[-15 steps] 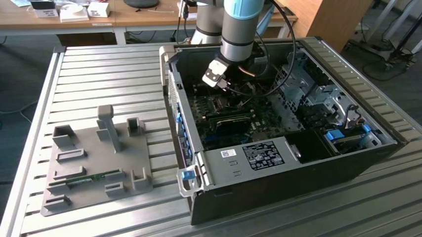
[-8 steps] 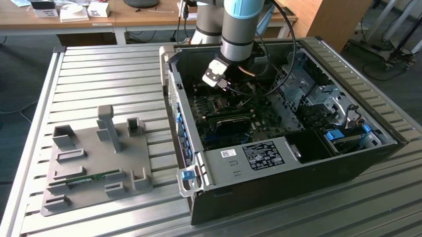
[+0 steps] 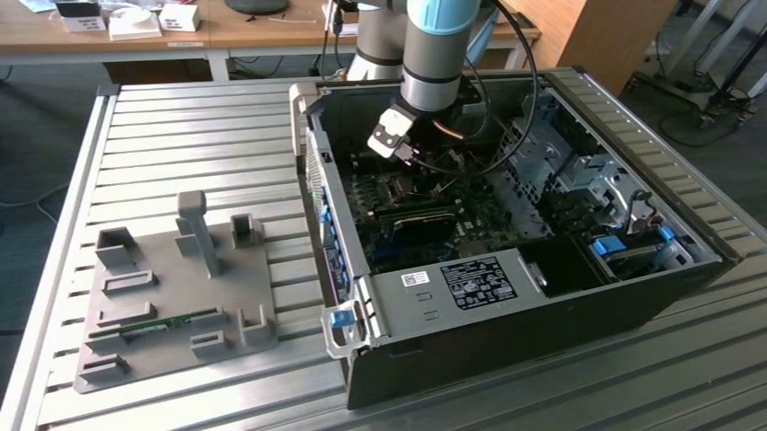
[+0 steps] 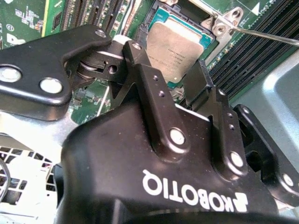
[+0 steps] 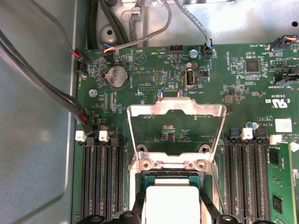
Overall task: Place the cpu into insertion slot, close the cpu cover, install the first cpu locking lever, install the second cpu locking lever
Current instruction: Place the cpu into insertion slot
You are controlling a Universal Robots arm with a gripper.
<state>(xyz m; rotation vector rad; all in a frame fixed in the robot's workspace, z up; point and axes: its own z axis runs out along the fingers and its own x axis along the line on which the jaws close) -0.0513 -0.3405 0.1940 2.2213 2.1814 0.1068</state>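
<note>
The cpu [image 4: 180,49] in the insertion slot [image 4: 150,23], right at the tool [image 4: 164,59]; grasped or released, unclear.

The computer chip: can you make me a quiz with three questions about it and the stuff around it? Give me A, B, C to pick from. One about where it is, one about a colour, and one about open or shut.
1. Where is the cpu?
A. on the floor
B. at the insertion slot
C. on a wooden desk

2. What colour is the motherboard?
A. green
B. red
C. yellow

3. How is the cpu cover?
A. shut flat over the cpu
B. swung open, away from the slot
C. taken off and lying outside the case

Answers:
1 B: in the second wrist view its silver-grey top sits inside the slot's dark frame.
2 A: the board is green in both wrist views.
3 B: in the first wrist view green board shows through the cover's window and the cpu lies uncovered.
</note>
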